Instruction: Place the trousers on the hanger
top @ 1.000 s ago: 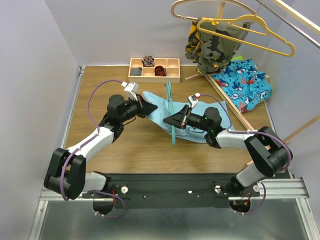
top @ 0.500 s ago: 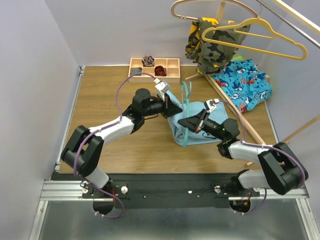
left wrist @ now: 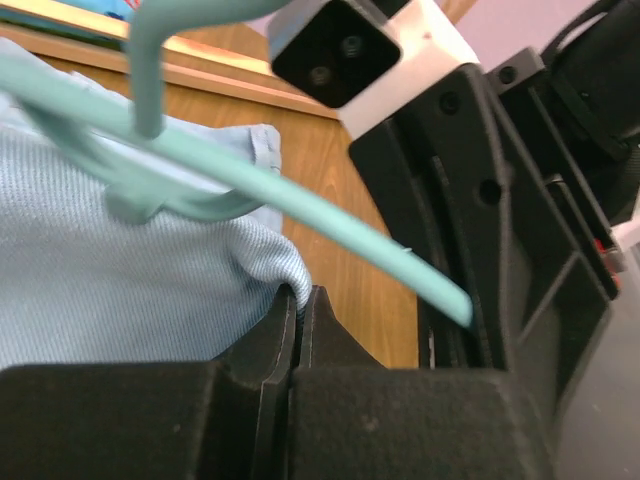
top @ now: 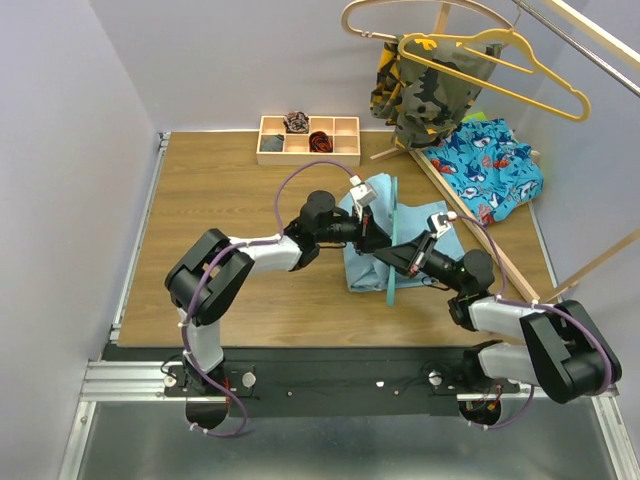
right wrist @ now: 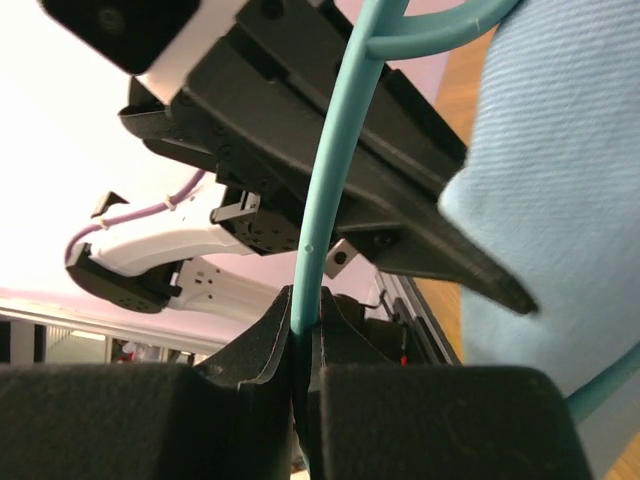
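1 hanger, 1 pair of trousers

In the top view, the spot where the left claw meets the trousers is covered by the claw's own black body. The fingertips of the right claw are too small to be told apart from the hanger, and the hanger's hook cannot be made out there.

In the left wrist view, a curved part of the hanger is cut off by the top edge and the trousers by the left edge. The rod's lower end shows plainly against the right claw.

In the right wrist view, the rod is cut off at the top edge and the trousers at the right edge.

What lies in the wooden tray is too small to be named. The pale hanger is clipped by the top edge.
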{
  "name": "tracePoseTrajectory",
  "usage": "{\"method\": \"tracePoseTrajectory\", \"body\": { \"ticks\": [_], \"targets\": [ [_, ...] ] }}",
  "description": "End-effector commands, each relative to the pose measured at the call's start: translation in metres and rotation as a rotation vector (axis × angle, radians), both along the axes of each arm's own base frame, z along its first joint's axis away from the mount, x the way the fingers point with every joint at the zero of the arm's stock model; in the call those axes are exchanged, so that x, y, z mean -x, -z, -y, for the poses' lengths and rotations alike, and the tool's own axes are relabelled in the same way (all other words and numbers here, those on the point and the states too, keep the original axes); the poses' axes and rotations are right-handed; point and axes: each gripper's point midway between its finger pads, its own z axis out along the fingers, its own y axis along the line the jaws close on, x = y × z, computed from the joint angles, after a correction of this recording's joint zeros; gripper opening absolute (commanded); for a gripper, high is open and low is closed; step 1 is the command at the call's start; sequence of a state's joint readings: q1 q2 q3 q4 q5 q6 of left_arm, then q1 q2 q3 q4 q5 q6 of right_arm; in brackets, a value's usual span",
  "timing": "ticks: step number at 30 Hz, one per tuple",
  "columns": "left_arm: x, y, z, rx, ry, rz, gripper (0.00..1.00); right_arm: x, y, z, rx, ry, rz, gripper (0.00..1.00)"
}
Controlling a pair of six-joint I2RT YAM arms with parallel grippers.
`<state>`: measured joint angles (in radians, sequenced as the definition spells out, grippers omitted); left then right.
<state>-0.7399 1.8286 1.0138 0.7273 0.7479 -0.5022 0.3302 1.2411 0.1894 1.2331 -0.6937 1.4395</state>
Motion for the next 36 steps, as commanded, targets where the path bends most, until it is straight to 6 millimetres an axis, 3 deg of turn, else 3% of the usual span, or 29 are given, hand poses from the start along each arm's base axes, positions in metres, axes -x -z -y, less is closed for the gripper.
{"method": "tracePoseTrajectory", "body": {
  "ticks": [1, 3, 7, 9, 11, 13, 14, 16, 25, 29, 36],
  "targets": [
    [0.021, 0.011, 0.007, 0.04, 0.109, -0.032, 0.0, 0.01, 0.014, -0.003, 0.053, -0.089, 0.046, 0.01],
    [0.024, 0.023, 0.005, 0.022, 0.117, -0.058, 0.0, 0.005, 0.02, -0.006, 0.072, -0.104, 0.041, 0.01],
    [0.029, 0.028, 0.004, 0.023, 0.146, -0.089, 0.02, 0.004, 0.047, -0.009, 0.118, -0.135, -0.007, 0.01],
    [0.027, 0.033, 0.002, 0.016, 0.143, -0.103, 0.14, 0.005, 0.053, -0.01, 0.128, -0.153, -0.008, 0.01],
    [0.023, 0.038, -0.003, 0.002, 0.128, -0.127, 0.33, 0.005, 0.059, -0.011, 0.135, -0.165, -0.024, 0.01],
    [0.015, 0.036, -0.013, 0.001, 0.098, -0.135, 0.47, 0.005, 0.059, -0.011, 0.136, -0.163, -0.02, 0.01],
    [0.015, 0.038, -0.019, -0.003, 0.082, -0.144, 0.6, 0.004, 0.059, -0.011, 0.135, -0.161, -0.019, 0.01],
    [0.011, 0.029, -0.027, 0.0, 0.061, -0.134, 0.72, 0.004, 0.058, -0.011, 0.135, -0.16, -0.02, 0.01],
    [-0.003, 0.013, -0.059, -0.023, -0.01, -0.102, 0.73, 0.001, 0.061, -0.013, 0.139, -0.172, -0.028, 0.01],
    [-0.014, 0.002, -0.053, -0.003, -0.046, -0.107, 0.74, -0.001, 0.063, -0.014, 0.142, -0.183, -0.029, 0.01],
    [-0.028, 0.015, -0.034, -0.025, -0.078, -0.178, 0.75, -0.002, 0.067, -0.016, 0.147, -0.201, -0.036, 0.01]
  ]
}}
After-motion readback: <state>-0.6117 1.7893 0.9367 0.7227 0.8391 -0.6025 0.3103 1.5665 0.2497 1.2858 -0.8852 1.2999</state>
